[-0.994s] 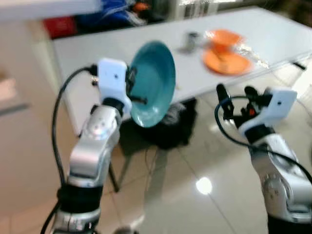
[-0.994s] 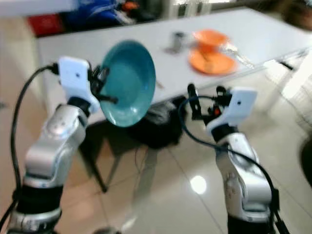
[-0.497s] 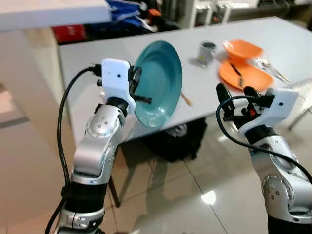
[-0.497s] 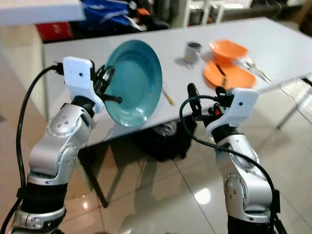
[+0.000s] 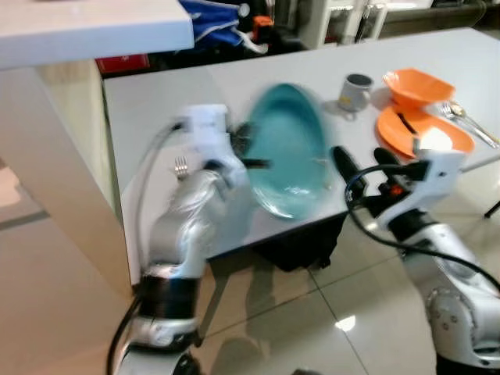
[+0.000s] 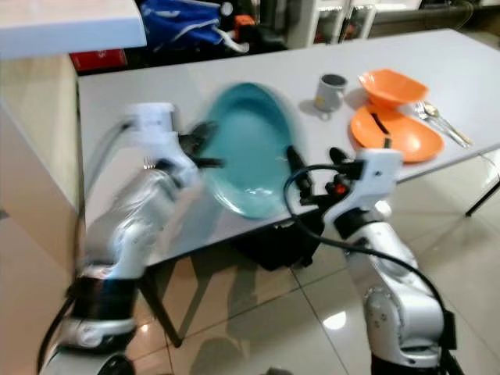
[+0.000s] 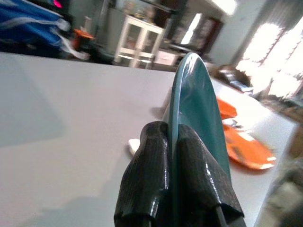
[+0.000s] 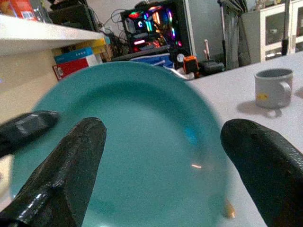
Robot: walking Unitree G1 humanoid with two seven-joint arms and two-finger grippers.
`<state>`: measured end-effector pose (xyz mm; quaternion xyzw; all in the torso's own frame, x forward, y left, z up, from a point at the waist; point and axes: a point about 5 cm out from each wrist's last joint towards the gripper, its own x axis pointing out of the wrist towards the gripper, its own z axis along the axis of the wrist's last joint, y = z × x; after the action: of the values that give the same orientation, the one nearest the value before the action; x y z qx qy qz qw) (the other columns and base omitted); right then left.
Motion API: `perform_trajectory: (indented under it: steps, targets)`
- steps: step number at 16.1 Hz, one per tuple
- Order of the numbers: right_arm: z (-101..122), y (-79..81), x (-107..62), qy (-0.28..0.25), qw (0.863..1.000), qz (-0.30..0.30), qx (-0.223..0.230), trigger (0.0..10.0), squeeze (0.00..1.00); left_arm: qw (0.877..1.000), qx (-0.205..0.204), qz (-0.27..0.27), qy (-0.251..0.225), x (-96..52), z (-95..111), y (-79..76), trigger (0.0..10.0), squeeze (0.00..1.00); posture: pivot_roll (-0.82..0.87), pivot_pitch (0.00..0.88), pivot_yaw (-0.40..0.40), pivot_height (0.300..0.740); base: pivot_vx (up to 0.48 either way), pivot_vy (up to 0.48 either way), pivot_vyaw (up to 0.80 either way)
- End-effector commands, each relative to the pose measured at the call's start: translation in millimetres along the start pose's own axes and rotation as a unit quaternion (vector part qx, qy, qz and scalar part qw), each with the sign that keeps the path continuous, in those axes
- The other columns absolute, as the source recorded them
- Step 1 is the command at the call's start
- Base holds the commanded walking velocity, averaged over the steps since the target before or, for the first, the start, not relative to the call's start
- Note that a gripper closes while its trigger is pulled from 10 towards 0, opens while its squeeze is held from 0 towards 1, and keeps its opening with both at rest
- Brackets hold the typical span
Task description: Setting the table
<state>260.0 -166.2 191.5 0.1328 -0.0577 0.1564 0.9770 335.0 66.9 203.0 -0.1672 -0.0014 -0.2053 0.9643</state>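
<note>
1. Left wrist view tells me most: my left gripper (image 7: 173, 182) is clamped on the rim of the teal plate (image 7: 196, 111), one black finger on each face, and the plate stands on edge.
2. From the head, I have that plate (image 5: 287, 150) held up above the near edge of the table (image 5: 156, 109), tilted and not yet laid down. My left arm is blurred, so I read it as mid-swing.
3. My right gripper (image 8: 165, 165) faces the plate's hollow with its fingers spread wide and nothing between them. It hangs just beside the plate, apart from it as far as I can tell.
4. I judge the step in hand to be carrying the plate to its place. The next move calls for turning it flat, lowering it onto bare tabletop, then letting go.
5. The plate is round, shallow and glossy, likely glazed or hard plastic. Its thin, smooth rim could slip in a two-finger pinch.
6. Further along the matte white table sit a grey mug (image 6: 331, 91), an orange bowl (image 6: 388, 86), an orange plate (image 6: 394, 134) and cutlery (image 6: 436, 119).
</note>
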Motion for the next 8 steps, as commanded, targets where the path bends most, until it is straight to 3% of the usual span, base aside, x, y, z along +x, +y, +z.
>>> perform_trajectory:
  steps: [1,3,8]
  targets:
    - [2.8,10.2,-0.3,-0.002,0.999,0.031,0.012,10.0,0.00,0.999,-0.015,0.035,-0.016,-0.4,4.2,17.4,10.0,0.00,0.00,0.038,-0.013,0.740,0.000,0.000,0.00]
    - [0.9,14.6,-3.5,0.010,0.999,0.050,0.017,10.0,0.00,0.995,-0.066,0.068,0.001,10.3,-6.1,31.8,10.0,0.00,-0.01,0.044,-0.013,0.740,0.000,0.000,0.00]
    - [-1.4,17.2,-14.4,0.027,0.998,0.058,0.025,10.0,0.00,0.988,-0.130,0.078,-0.004,27.1,-16.1,39.4,10.0,0.00,-0.03,0.080,-0.011,0.740,0.000,0.000,0.00]
